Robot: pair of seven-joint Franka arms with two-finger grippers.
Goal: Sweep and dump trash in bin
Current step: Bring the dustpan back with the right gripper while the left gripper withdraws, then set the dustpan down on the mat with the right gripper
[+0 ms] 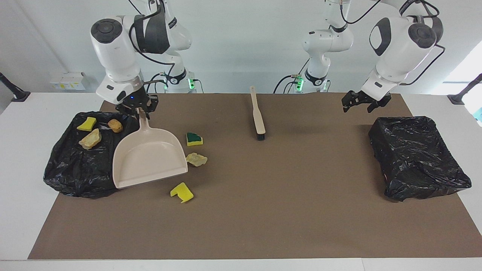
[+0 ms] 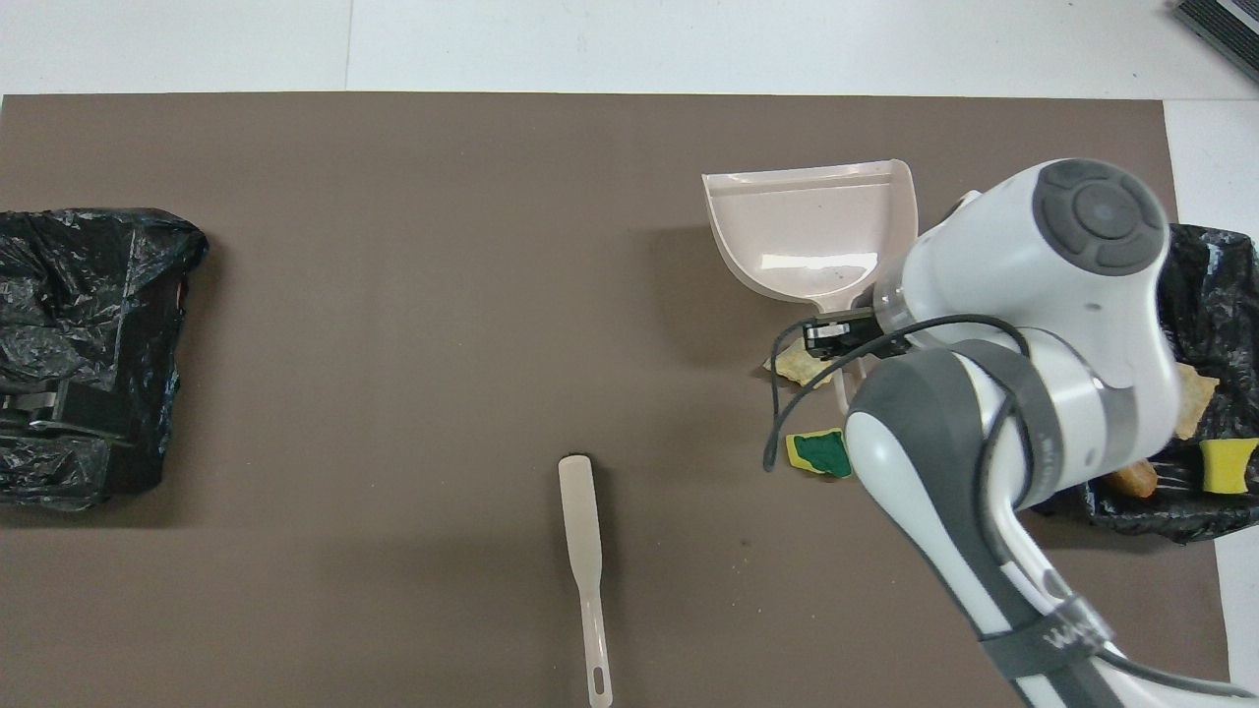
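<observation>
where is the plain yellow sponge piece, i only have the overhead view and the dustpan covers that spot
observer: the yellow sponge piece lies on the mat, beneath the raised dustpan.
operator: and is the left arm carrying anything
observer: no, the left gripper hangs raised over the black-lined bin at its end of the table, jaws open and empty.
</observation>
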